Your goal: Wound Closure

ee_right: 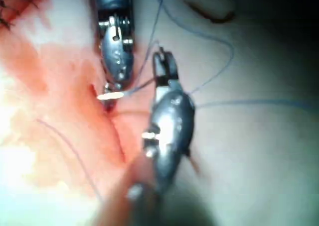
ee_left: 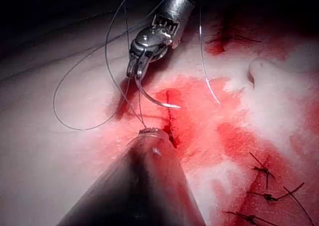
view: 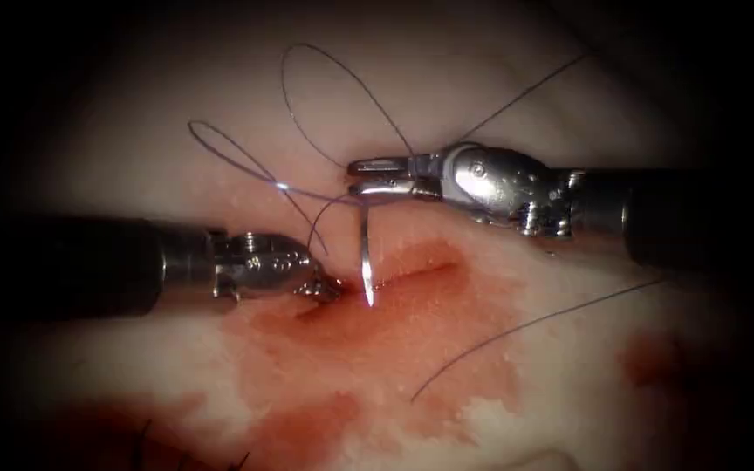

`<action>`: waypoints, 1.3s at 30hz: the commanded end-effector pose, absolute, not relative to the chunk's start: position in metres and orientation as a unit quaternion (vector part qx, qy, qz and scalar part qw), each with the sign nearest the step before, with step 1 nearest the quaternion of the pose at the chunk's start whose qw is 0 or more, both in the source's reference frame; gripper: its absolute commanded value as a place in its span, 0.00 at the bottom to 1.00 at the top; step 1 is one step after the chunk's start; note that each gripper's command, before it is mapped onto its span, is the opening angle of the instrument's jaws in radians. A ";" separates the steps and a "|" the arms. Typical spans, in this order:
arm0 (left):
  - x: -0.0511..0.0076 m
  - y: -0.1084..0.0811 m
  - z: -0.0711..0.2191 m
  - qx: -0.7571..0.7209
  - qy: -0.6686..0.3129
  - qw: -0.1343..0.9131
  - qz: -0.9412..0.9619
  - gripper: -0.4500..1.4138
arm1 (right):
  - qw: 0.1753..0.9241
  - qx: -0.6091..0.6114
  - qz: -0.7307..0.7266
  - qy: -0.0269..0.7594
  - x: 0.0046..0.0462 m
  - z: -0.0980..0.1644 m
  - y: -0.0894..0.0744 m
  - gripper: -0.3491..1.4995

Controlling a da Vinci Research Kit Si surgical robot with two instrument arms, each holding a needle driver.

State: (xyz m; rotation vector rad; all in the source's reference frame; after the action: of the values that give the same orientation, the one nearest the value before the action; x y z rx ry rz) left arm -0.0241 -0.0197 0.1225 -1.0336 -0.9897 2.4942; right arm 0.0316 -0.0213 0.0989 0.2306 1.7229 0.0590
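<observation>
Looking at tissue (view: 447,96) with cut (view: 412,277) in red fluid (view: 377,349). Right hand (view: 377,176) clenched on needle (view: 365,253) near its tail, tip at cut, seemingly not in. Left hand (view: 325,286) pressed at cut's left end, can't tell grip. Thread (view: 333,87) looped above. Next probably needs a careful bite.

The right tool (view: 368,176) sits at twelve o'clock above the cut (view: 412,277) (needle (view: 365,253) hanging from it); the left tool (view: 325,288) lies at nine o'clock.
</observation>
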 end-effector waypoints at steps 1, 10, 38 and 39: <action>-0.0247 -0.020 0.123 -0.352 -0.343 0.140 0.859 0.30 | 0.645 0.099 0.024 0.758 0.0325 0.099 -0.021 0.00; -0.0254 -0.021 0.121 -0.344 -0.369 0.194 0.842 0.55 | 0.649 0.082 0.011 0.756 0.0334 0.100 -0.021 0.00; -0.0232 -0.021 0.120 -0.348 -0.357 0.200 0.844 0.48 | 0.670 0.061 -0.037 0.739 0.0352 0.103 -0.024 0.00; -0.0231 -0.021 0.119 -0.348 -0.357 0.200 0.844 0.48 | 0.672 0.066 -0.039 0.737 0.0351 0.103 -0.025 0.00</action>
State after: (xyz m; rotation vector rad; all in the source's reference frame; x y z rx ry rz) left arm -0.0224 -0.0209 0.1187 -0.9731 -0.9960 2.3568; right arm 0.0344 -0.0247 0.1024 0.1472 1.6552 -0.0906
